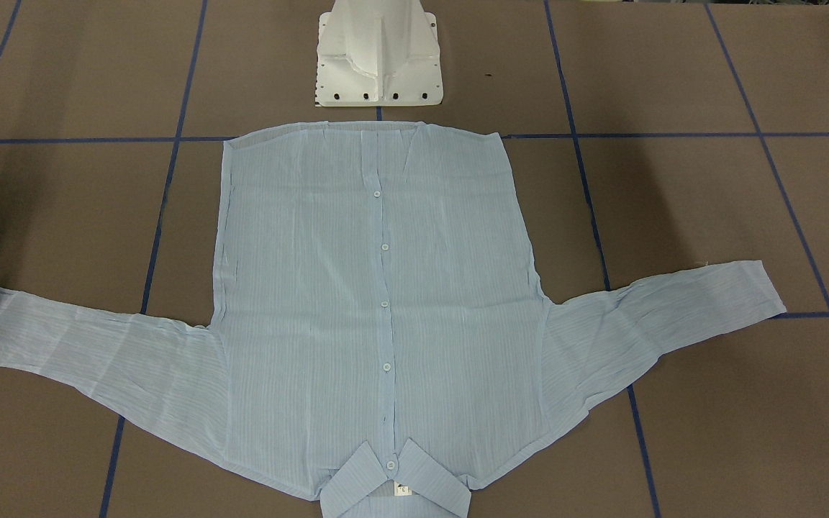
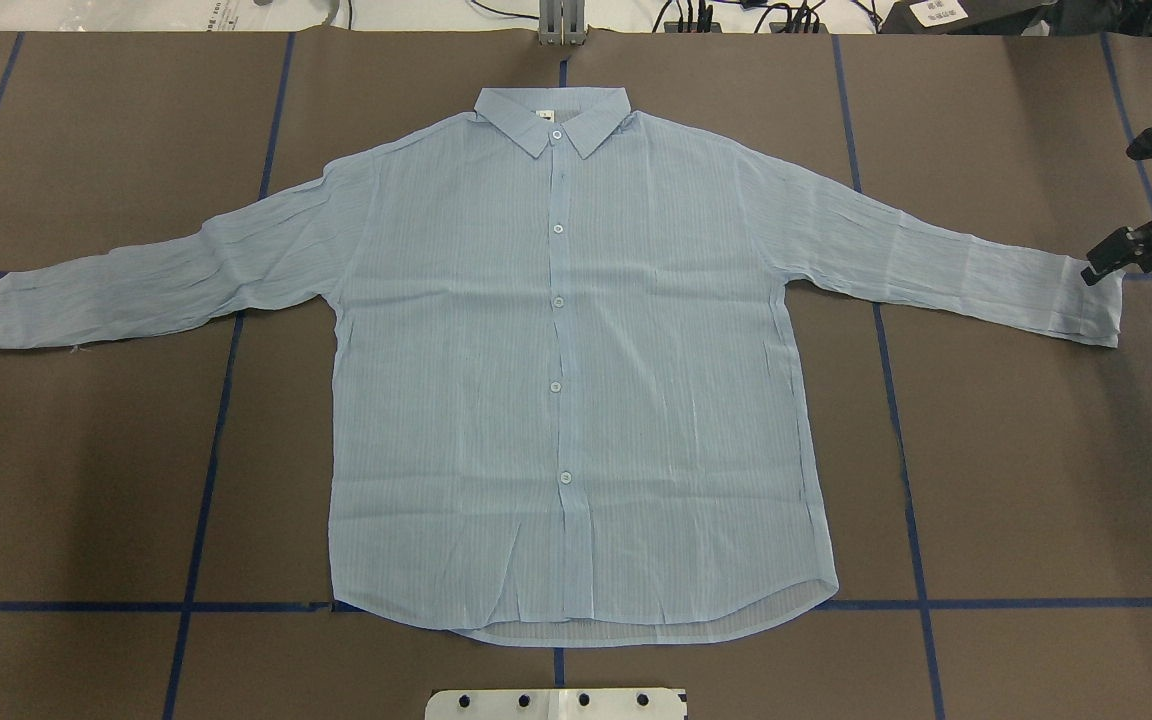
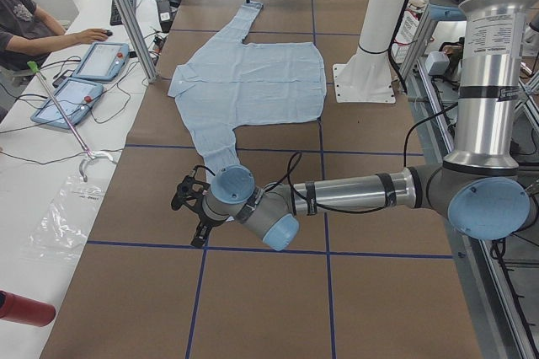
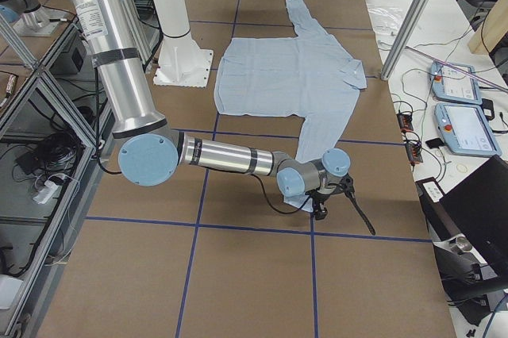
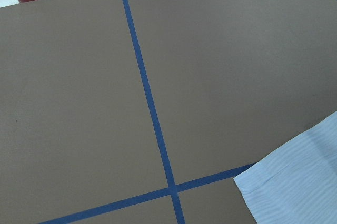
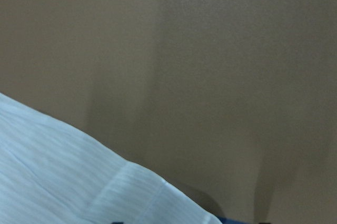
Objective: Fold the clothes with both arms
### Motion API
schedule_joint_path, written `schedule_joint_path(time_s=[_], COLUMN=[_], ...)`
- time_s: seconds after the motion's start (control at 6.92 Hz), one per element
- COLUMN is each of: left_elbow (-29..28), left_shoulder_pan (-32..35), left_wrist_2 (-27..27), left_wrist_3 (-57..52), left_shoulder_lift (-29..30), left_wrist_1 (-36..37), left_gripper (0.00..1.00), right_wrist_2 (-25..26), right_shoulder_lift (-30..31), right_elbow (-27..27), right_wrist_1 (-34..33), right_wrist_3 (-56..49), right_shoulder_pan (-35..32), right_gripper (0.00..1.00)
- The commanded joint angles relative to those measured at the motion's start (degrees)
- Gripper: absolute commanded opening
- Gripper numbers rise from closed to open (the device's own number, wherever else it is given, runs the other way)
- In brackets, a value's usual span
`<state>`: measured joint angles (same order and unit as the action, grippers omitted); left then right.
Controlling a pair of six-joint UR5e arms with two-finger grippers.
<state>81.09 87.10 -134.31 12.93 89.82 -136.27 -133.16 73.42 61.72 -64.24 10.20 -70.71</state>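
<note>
We see the shirt (image 2: 556, 380) lying flat and front-up on the brown table (image 2: 1036, 450), buttoned, in the middle of the workspace. Its collar-to-hem axis runs straight away from the robot: the collar (image 2: 553, 115) points to the far edge, and the hem (image 2: 636, 615) lies just short of the white pedestal (image 1: 378, 57). Both sleeves are spread wide along the table, so the widest span runs side to side, each sleeve slanting a little back towards the robot. The right sleeve (image 2: 936, 250) ends at the right gripper (image 2: 1141, 200), whose jaws stand wide apart. One fingertip sits at the corner of that cuff, the other is well clear of the cloth, and nothing is gripped. The left sleeve (image 2: 166, 280) ends near the left gripper (image 3: 187, 207), which hangs well above bare table just beyond the cuff, apart from it. That gripper shows only in the side view, with its jaws spread wide
</note>
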Motion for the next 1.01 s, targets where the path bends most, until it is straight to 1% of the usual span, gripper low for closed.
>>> schedule_joint_path(time_s=[0.0, 0.14, 0.29, 0.58, 0.72, 0.87], left_elbow=[-0.06, -0.06, 0.03, 0.03, 0.12, 0.12], left_shoulder_pan=[0.00, 0.00, 0.00, 0.00, 0.00, 0.00], left_wrist_2=[0.10, 0.10, 0.10, 0.01, 0.01, -0.08], left_wrist_3=[0.17, 0.25, 0.34, 0.52, 0.52, 0.52], left_shoulder_lift=[0.01, 0.01, 0.09, 0.09, 0.09, 0.09], left_wrist_1=[-0.31, -0.31, -0.31, -0.31, -0.31, -0.40], left_gripper=[1.00, 1.00, 1.00, 1.00, 1.00, 1.00], right_wrist_2=[0.01, 0.01, -0.08, -0.17, -0.17, -1.38], right_shoulder_lift=[-0.39, -0.47, -0.47, -0.38, -0.38, -0.47], right_elbow=[-0.55, -0.72, -1.51, -0.99, 3.01, 7.75], right_wrist_1=[-0.01, -0.10, -0.01, 0.17, -0.18, -0.62], right_wrist_3=[0.09, 0.09, 0.00, 0.35, 1.66, 8.28], right_shoulder_pan=[0.31, 0.31, 0.31, 0.22, 0.05, 0.13], right_gripper=[0.61, 0.14, 0.00, 0.00, 0.00, 0.00])
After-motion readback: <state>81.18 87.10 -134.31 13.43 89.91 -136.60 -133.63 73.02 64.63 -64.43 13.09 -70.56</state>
